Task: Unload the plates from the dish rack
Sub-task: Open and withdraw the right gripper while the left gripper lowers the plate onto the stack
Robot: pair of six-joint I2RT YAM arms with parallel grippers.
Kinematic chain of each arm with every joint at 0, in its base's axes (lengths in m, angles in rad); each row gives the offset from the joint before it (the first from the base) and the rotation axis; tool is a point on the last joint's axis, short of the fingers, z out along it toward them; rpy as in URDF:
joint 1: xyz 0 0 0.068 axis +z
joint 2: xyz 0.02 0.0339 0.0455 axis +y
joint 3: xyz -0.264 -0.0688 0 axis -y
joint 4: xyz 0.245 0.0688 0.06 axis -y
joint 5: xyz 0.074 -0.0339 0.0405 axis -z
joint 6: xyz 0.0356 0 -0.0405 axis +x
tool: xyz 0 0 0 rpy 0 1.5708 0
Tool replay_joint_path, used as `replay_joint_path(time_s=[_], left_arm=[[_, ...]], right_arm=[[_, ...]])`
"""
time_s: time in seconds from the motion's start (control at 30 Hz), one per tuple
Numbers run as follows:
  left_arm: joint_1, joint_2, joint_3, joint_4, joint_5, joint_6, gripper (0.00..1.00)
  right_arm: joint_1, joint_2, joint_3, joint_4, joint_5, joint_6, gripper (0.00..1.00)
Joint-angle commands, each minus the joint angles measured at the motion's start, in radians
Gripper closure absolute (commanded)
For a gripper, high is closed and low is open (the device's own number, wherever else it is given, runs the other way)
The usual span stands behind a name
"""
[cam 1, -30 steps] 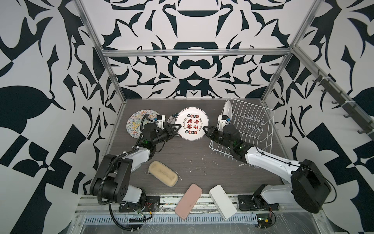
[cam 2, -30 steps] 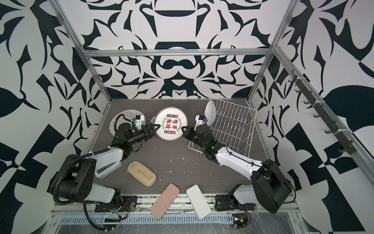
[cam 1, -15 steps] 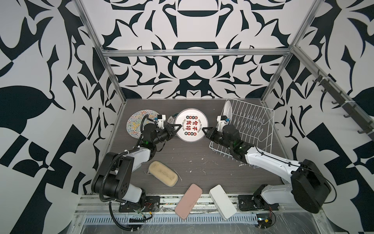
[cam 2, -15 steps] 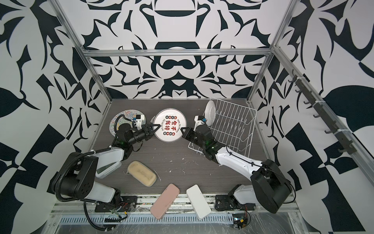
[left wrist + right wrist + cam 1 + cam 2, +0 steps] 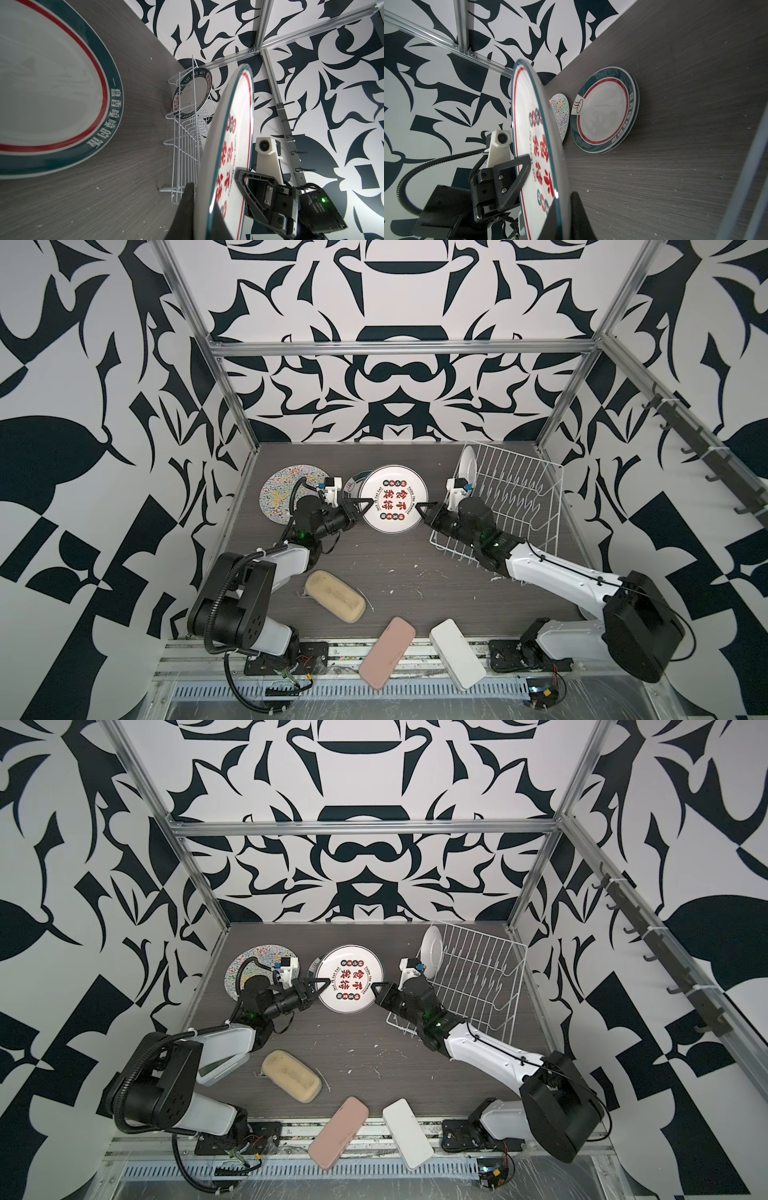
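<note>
Black-and-white patterned walls, aluminium frame, dark wood-grain tabletop

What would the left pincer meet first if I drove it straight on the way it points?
The red-character plate: the left pincer is shut on its rim. Straight beyond, across the plate, the right pincer grips the opposite rim, so pushing on would likely press the plate into it.

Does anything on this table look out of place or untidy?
Yes. The pink pad and the white pad overhang the front edge of the table, and white flecks litter its dark top. The lifted plate looks intact.
</note>
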Motion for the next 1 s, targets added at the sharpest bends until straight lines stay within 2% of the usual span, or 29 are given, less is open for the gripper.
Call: replay_joint_path(time_s=[0.0, 0.13, 0.27, 0.43, 0.73, 0.97], left_arm=[[0.017, -0.011, 0.006, -0.006, -0.011, -0.013, 0.99], [0.037, -0.002, 0.027, -0.023, -0.002, -0.022, 0.99], [0.076, 0.016, 0.069, -0.067, 0.015, -0.02, 0.99], [0.133, 0.074, 0.146, -0.089, 0.064, -0.03, 0.99], [0.197, 0.199, 0.29, -0.212, 0.093, 0.035, 1.0], [0.212, 0.278, 0.396, -0.361, 0.088, 0.129, 1.0]], right_arm=[[0.004, -0.055, 0.004, 0.066, 0.044, -0.014, 0.82], [0.003, -0.065, 0.018, 0.004, 0.075, -0.014, 0.73], [-0.001, -0.06, 0.054, -0.054, 0.084, -0.037, 0.69], [-0.023, -0.039, 0.116, -0.131, 0.07, -0.072, 0.69], [-0.071, 0.012, 0.184, -0.198, 0.041, -0.081, 0.68], [-0.075, 0.082, 0.244, -0.265, -0.006, -0.147, 0.68]])
